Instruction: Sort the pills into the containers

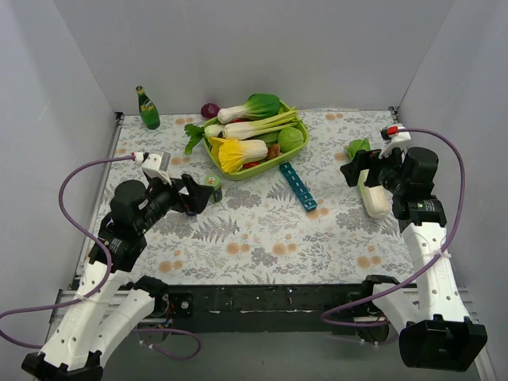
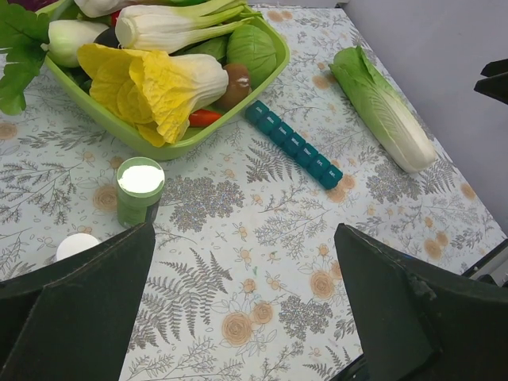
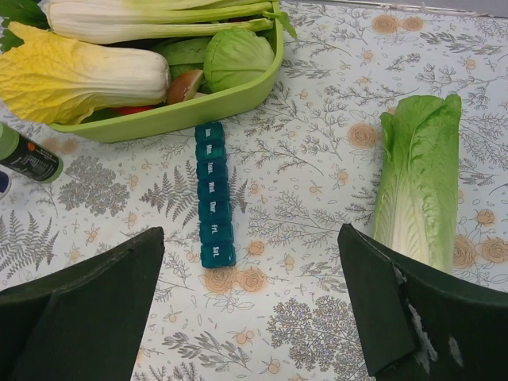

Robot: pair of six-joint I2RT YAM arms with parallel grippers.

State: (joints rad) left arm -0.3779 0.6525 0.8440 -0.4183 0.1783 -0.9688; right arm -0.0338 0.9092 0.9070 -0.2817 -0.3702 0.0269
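Observation:
The teal-blue pill organiser (image 1: 298,186) lies on the patterned table just right of the lime-green basket, its lids shut. It also shows in the left wrist view (image 2: 294,144) and in the right wrist view (image 3: 212,193), where day labels can be read. No loose pills show. My left gripper (image 1: 198,196) is open and empty above the table left of the organiser, seen also in its own view (image 2: 242,309). My right gripper (image 1: 359,171) is open and empty to the organiser's right, seen also in its own view (image 3: 250,309).
The lime-green basket (image 1: 225,168) holds vegetables at the back centre. A small green-capped bottle (image 2: 140,190) stands by my left gripper, with a white round object (image 2: 77,245) near it. A napa cabbage (image 1: 373,194) lies at the right. A green glass bottle (image 1: 148,109) and a purple onion (image 1: 209,109) stand at the back.

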